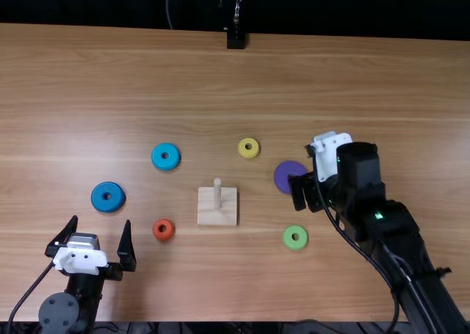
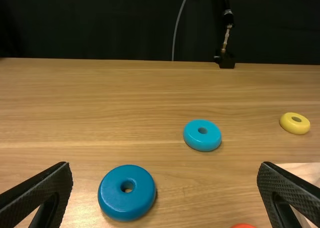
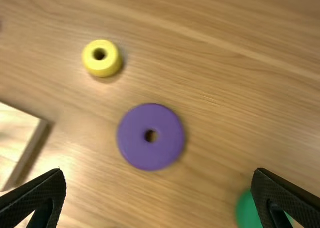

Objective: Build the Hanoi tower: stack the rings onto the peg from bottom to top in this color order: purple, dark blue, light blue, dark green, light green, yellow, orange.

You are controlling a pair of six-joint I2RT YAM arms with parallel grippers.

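In the top view, my right gripper (image 1: 302, 173) stands open beside the purple ring (image 1: 288, 176); the right wrist view has the purple ring (image 3: 151, 136) ahead of the gripper (image 3: 159, 174), between the lines of its fingers, untouched. My left gripper (image 1: 100, 222) is open below the dark blue ring (image 1: 108, 197), and in its wrist view the gripper (image 2: 164, 167) holds nothing. The wooden base (image 1: 217, 216) bears a bare peg (image 1: 217, 193). Around it lie light blue (image 1: 166, 156), yellow (image 1: 249, 147), orange (image 1: 164, 230) and light green (image 1: 295, 237) rings. A dark green ring (image 3: 248, 211) is partly hidden by a right finger.
The right forearm (image 1: 389, 224) crosses the table's right side. A small black stand (image 1: 236, 39) is at the table's far edge, with a cable nearby. Bare wood (image 1: 352, 84) stretches behind the rings.
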